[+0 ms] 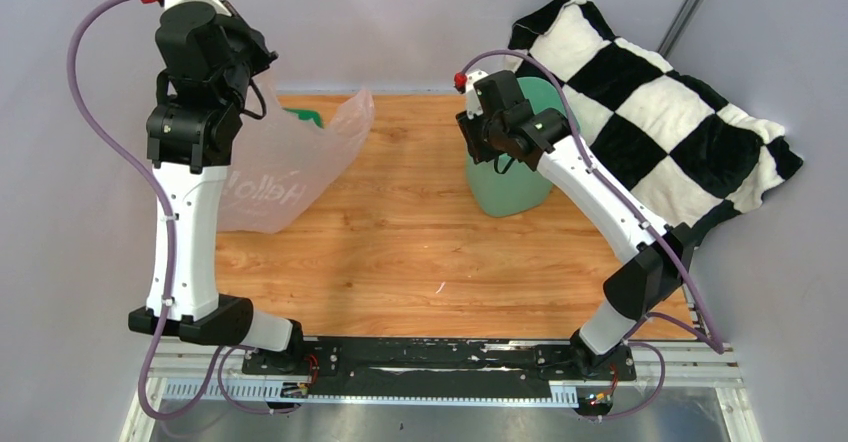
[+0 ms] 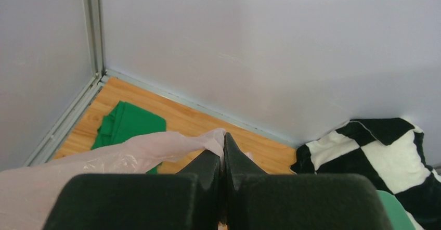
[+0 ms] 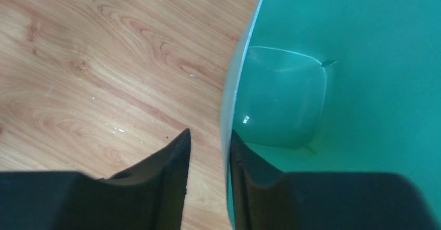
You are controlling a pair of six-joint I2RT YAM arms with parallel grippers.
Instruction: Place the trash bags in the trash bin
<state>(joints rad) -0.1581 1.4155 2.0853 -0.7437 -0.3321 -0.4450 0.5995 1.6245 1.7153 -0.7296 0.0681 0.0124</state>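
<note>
Left gripper [image 2: 224, 139] pinching trash bag [image 1: 300, 162], far-left bench [image 1: 400, 262]; trash bin [image 1: 505, 194] rightward; right gripper [image 3: 210, 133] part-open, seemingly astride rim.

1. Top view: my left arm [image 1: 188, 212] hides my left gripper [image 2: 224, 139] and one side of the pink bag [image 1: 300, 162]. The bag's lettering shows clear of the arm.
2. Green cloth [image 1: 304, 117]: only a corner shows above the bag.
3. Mint bin [image 1: 505, 190]: my right wrist hides its rim and mouth from above.
4. Right wrist view: the bin runs off the top and right edges. My right gripper [image 3: 209, 136] straddles the rim; contact cannot be told.
5. Left wrist view: the checkered cushion [image 2: 374, 152] is cut by the right edge.
</note>
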